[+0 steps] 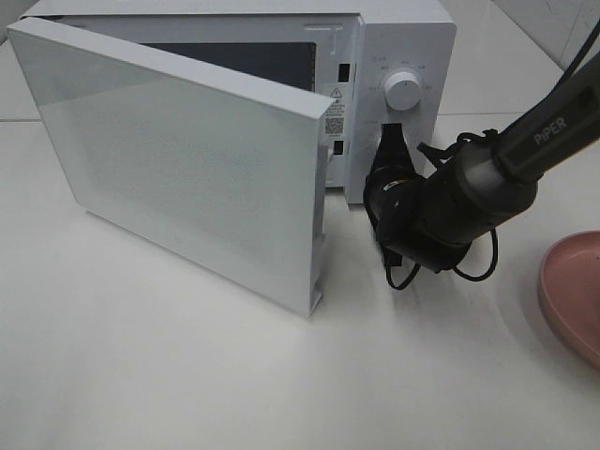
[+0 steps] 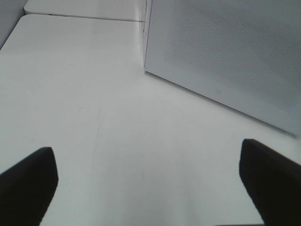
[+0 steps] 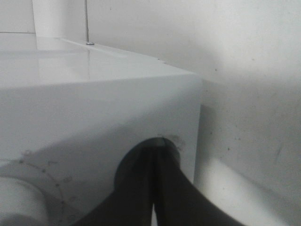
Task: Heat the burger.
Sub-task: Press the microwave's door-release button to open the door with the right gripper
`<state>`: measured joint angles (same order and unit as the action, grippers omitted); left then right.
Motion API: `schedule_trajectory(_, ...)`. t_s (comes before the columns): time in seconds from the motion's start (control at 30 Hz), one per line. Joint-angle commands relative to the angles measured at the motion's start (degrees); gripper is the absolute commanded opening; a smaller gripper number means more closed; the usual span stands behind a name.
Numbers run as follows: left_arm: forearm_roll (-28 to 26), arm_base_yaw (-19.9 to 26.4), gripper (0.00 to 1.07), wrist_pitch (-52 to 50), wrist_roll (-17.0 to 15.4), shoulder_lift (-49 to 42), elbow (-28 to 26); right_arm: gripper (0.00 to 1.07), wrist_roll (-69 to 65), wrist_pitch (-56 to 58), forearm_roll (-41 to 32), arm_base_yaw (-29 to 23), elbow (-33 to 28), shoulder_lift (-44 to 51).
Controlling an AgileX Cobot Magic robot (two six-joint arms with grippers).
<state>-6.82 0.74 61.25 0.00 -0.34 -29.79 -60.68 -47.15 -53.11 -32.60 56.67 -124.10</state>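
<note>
R pincer (image 1: 391, 142): jaws shut tight, nothing held. Tips are planted on the microwave (image 1: 403, 37) control panel, in a round recess just below the knob (image 1: 403, 91). R wrist view agrees: closed tips are at the recess and the knob is close beside them.

Door (image 1: 178, 159): only partly open. Its free edge is near the R pincer, on the side twd the L arm. The cavity lies behind the door from the high cam, so only a dark strip shows above it.

L pincer (image 2: 146, 155): jaws spread as wide as they go, empty, hanging over bare table (image 2: 94, 94). The door's outer face is ahead of it & off to one side, apart from both fingers. This pincer doesn't show in the high view.

Burger: not in any view. Can't tell if it's inside the cavity or off-frame. Pink plate (image 1: 574, 281) sits on the R pincer's outer side, well apart & cut by the frame edge. The visible part is bare.

Step, my read: door-opening stage. The R tips look to be on the release button & the door stands sprung.

Next move, judged:
- R pincer comes off the panel w/o clipping the door edge.
- Locate the burger first.
- If it's outside, use wide jaws & a gentle squeeze across the bun. The stacked layers prob. shear or squash easily.
- Carry it in past the door edge.
- Shut the door, then turn the knob.
</note>
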Motion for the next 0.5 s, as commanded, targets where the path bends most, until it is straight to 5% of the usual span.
schedule_trajectory(0.03,-0.2,-0.1,0.99,-0.1,-0.5,-0.9,0.1,0.0,0.9,-12.9,6.5,2.5,4.9,0.7)
schedule_trajectory(0.5,-0.2,-0.1,0.99,-0.1,-0.5,-0.9,0.1,0.0,0.5,-8.8,5.8,2.3,1.4,2.9)
